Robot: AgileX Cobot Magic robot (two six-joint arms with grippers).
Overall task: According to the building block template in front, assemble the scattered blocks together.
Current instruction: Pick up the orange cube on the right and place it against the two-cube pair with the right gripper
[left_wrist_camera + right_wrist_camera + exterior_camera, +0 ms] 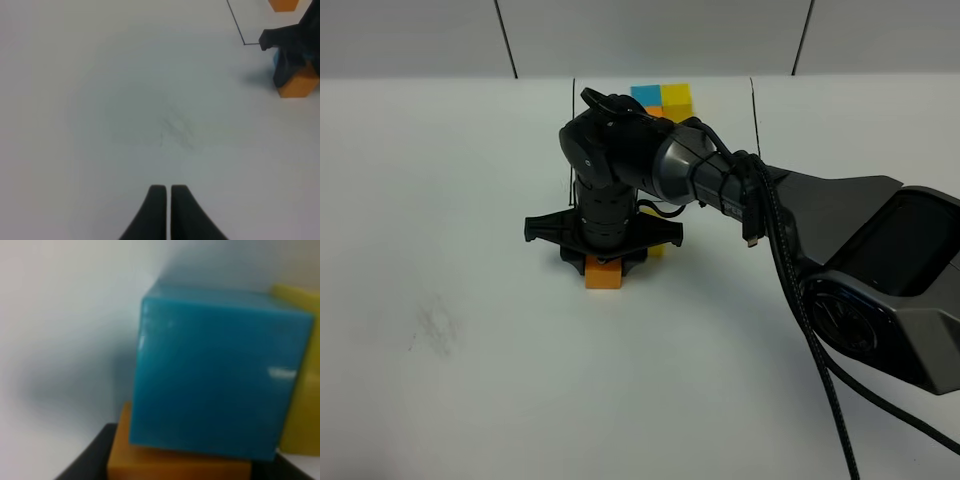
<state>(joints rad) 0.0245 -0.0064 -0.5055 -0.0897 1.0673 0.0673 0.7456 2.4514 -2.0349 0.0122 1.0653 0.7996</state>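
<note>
R arm (720,180) over template (662,98)

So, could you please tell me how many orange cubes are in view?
2. One orange cube sits on the table under the right gripper. Another belongs to the framed template at the far edge, mostly hidden behind the arm.

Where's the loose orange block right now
In the exterior high view the orange block lies near the table's middle, directly under the right gripper. The right wrist view shows the blue block next to it.
</note>
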